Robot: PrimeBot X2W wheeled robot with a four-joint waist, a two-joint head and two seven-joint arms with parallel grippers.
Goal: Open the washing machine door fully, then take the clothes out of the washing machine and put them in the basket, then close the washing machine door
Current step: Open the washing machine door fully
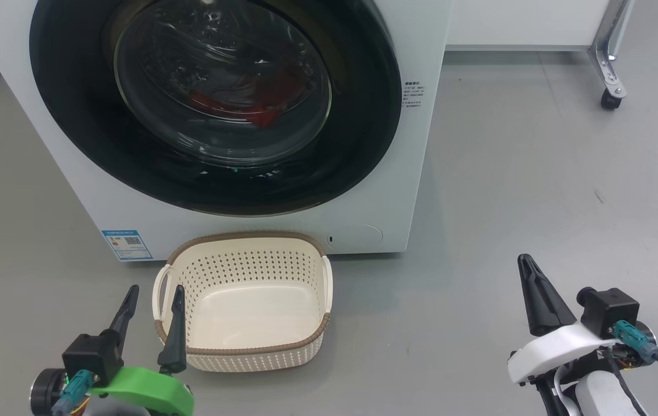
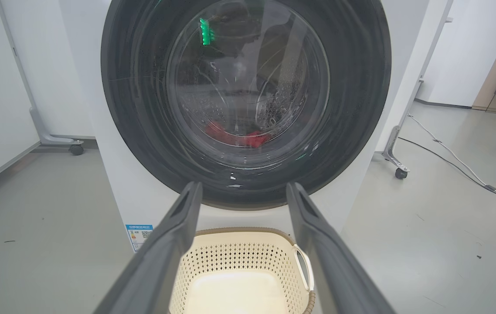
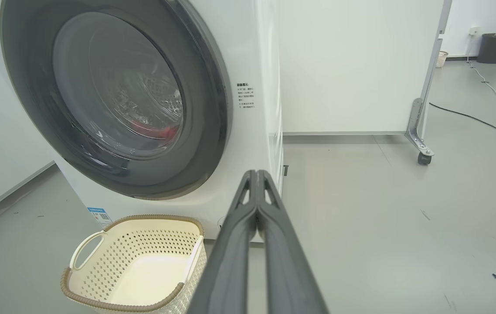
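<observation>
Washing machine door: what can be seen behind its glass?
Behind the shut door, red clothes lie low in the drum. Glare and the dark ring hide the rest; how many pieces, I cannot tell.

Green-shelled left claw [image 1: 156,289], white-shelled right claw [image 1: 525,261], each with 2 dark tapered fingers [image 1: 540,303].

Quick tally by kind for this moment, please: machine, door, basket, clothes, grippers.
washing machine: 1
washing machine door: 1, closed
basket: 1, empty
grippers: 2, left gripper open, right gripper shut on nothing
clothes: red heap behind the glass, number cannot be told
Total: 5, clothes left out
</observation>
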